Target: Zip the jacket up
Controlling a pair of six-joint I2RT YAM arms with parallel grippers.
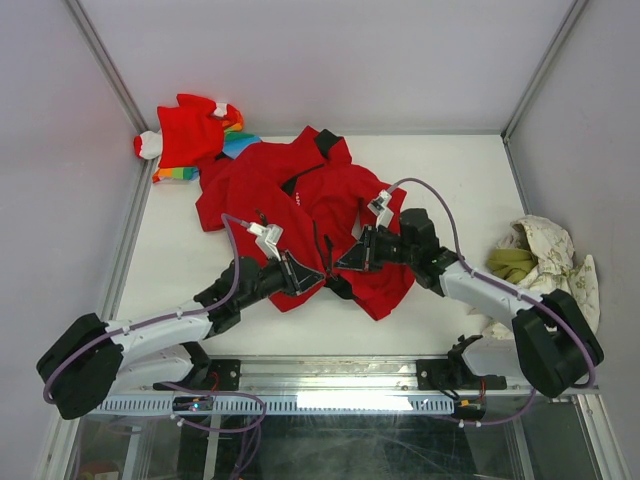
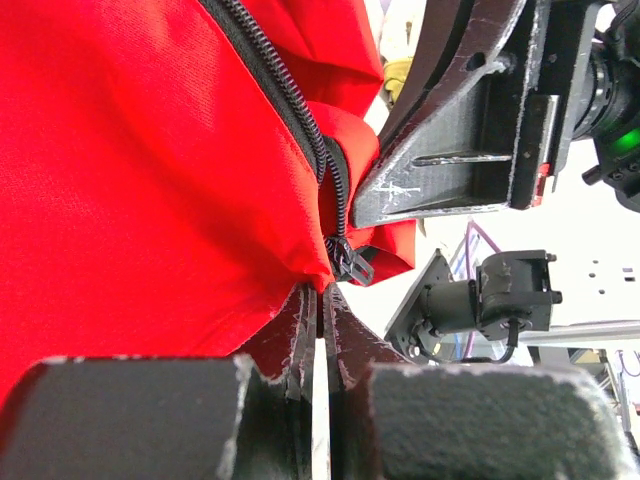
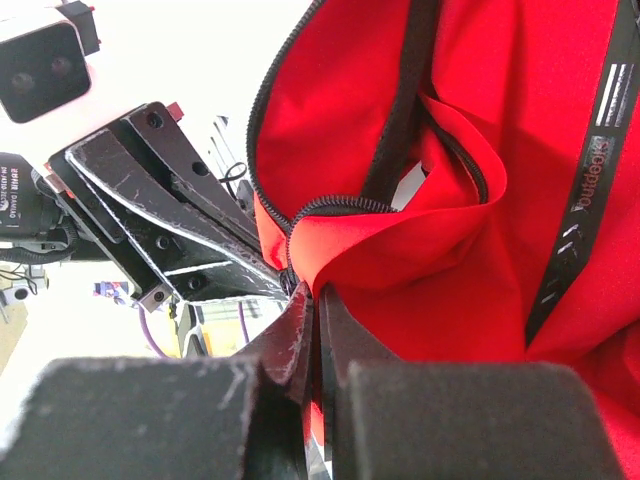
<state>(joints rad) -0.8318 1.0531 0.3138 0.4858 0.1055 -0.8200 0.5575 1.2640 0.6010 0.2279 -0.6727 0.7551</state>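
- Top view: the jacket (image 1: 290, 200) lies crumpled mid-table. The left gripper (image 1: 305, 275) and right gripper (image 1: 345, 262) meet at its 6 o'clock hem.
- Left wrist: left gripper pinched together on red fabric, the zipper slider (image 2: 346, 260) at 12 o'clock.
- Right wrist: right gripper clamped on the facing edge. Hold the hem taut and line up the teeth first.

Overhead; wrist close-ups, seemingly opposed, on jacket (image 2: 130, 170)

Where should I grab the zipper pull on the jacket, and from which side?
Take the small black zipper pull at the bottom end of the zipper, by the hem of the jacket. It hangs clear of the cloth just beside the left gripper and under the right gripper, both shut on the hem. Probably best to come from the open hem side, pinching across the tab.
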